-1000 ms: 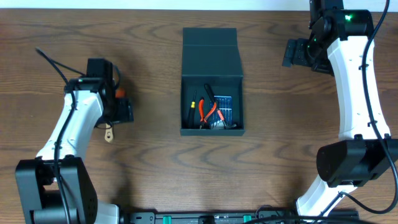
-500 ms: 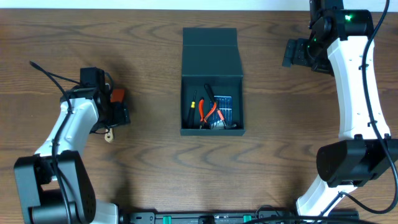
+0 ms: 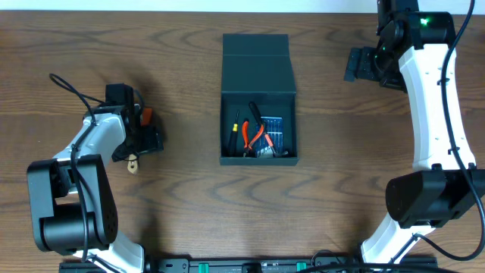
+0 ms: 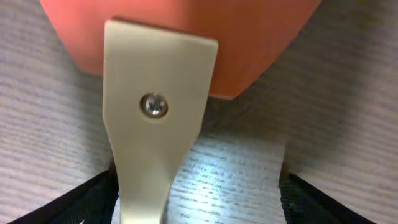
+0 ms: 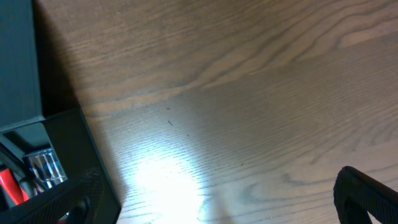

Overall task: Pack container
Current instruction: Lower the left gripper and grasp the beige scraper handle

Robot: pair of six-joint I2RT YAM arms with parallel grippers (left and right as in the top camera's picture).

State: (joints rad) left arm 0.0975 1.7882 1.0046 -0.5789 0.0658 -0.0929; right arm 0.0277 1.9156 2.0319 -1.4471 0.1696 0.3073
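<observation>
Overhead, container (image 3: 258, 76) set at counter (image 3: 189, 205) centre, lid open toward 12 o'clock, left end effector (image 3: 141, 144) spread wide astride beige-handled tool (image 4: 158, 74) at 9 o'clock, right end effector (image 3: 355, 64) spread wide at 2 o'clock

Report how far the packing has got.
Done: the container stands open with pliers and a blue case inside. In hand: the left gripper straddles a beige-handled tool, jaws wide, not closed on it. Left: probably grip it, pack it, shut the lid. The right gripper is open, empty.
</observation>
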